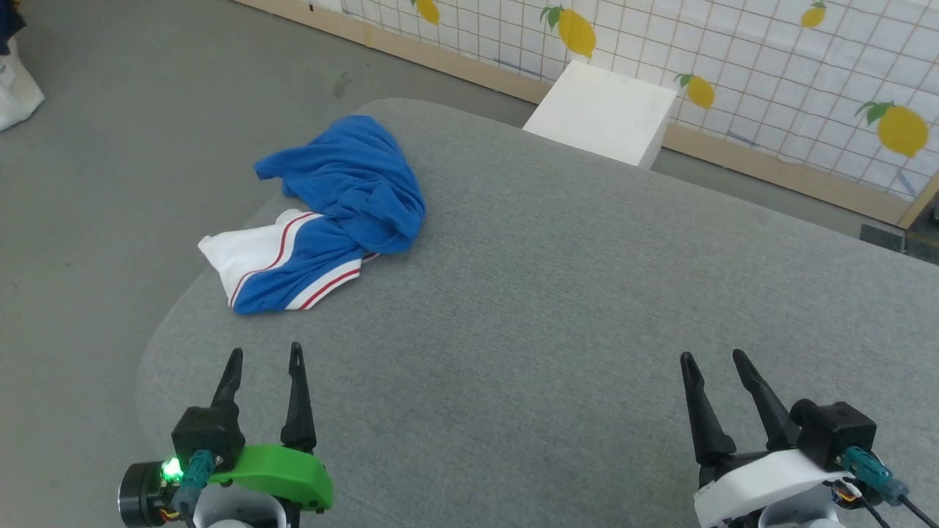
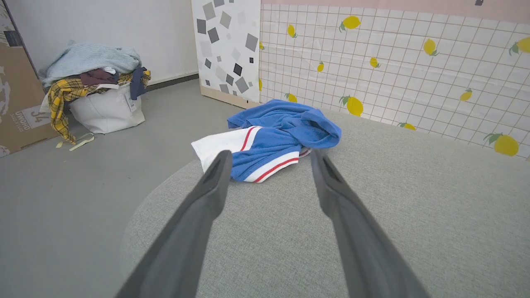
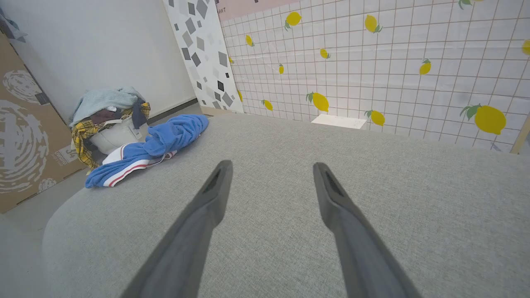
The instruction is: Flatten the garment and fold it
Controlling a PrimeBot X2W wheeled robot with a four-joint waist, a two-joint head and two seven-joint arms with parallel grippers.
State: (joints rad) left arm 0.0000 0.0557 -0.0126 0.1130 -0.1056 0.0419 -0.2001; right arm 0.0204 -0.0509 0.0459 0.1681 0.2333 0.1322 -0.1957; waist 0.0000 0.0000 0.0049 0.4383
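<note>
Royal-blue jersey T-shirt with white sleeves and red-striped trim [image 1: 345, 205] lies crumpled upper left, near the edge of the grey fabric table [image 1: 550, 330]. Left gripper [image 1: 264, 353] and right gripper [image 1: 710, 357] hover lower down, fingers spread, empty, seemingly poised to reach.

The garment [image 1: 345, 213] laid at the left edge of the table [image 1: 550, 308]
It is found ahead of the left tool [image 1: 264, 353], well apart from the right tool [image 1: 711, 356].

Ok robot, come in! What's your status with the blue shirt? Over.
Left gripper open, holding nothing. Right gripper open, holding nothing. Garment crumpled, unfolded, near the left edge of the table, ahead of the left gripper. Nothing between them, over.
</note>
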